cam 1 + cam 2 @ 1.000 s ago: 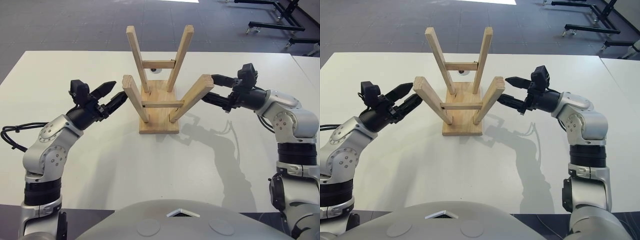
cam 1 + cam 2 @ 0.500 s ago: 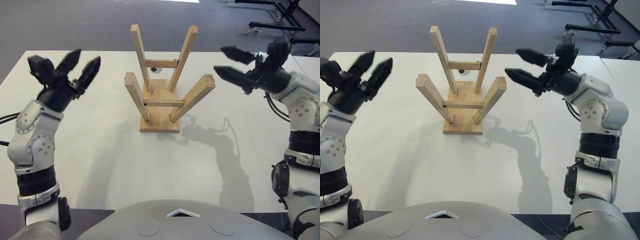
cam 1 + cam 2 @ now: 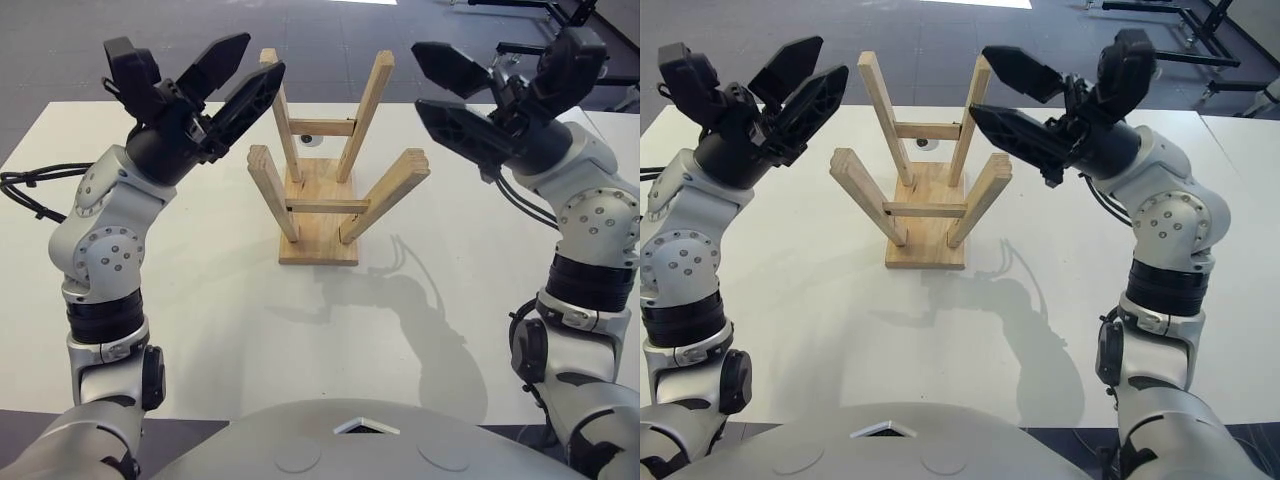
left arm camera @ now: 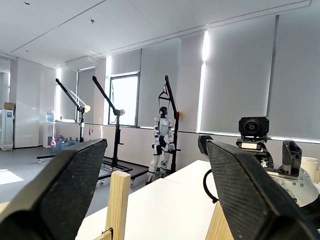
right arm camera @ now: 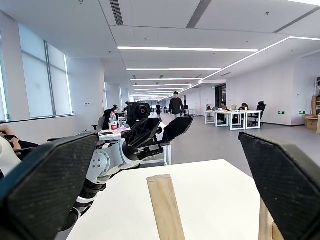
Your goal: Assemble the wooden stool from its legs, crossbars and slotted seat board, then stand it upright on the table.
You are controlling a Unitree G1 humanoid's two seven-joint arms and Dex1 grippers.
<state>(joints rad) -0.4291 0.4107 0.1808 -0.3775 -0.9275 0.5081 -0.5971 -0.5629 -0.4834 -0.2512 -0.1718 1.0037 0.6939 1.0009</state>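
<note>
The stool sits upside down near the middle of the white counter. Its seat board lies flat on the surface, and its four legs splay upward, joined by crossbars. The left pincer hovers raised by the tops of the left legs, fingers spread partway and gripping nothing. The right pincer hangs opposite, beside the right legs, wide and likewise empty. Whether the left fingertip touches the rear leg is unclear.
</note>
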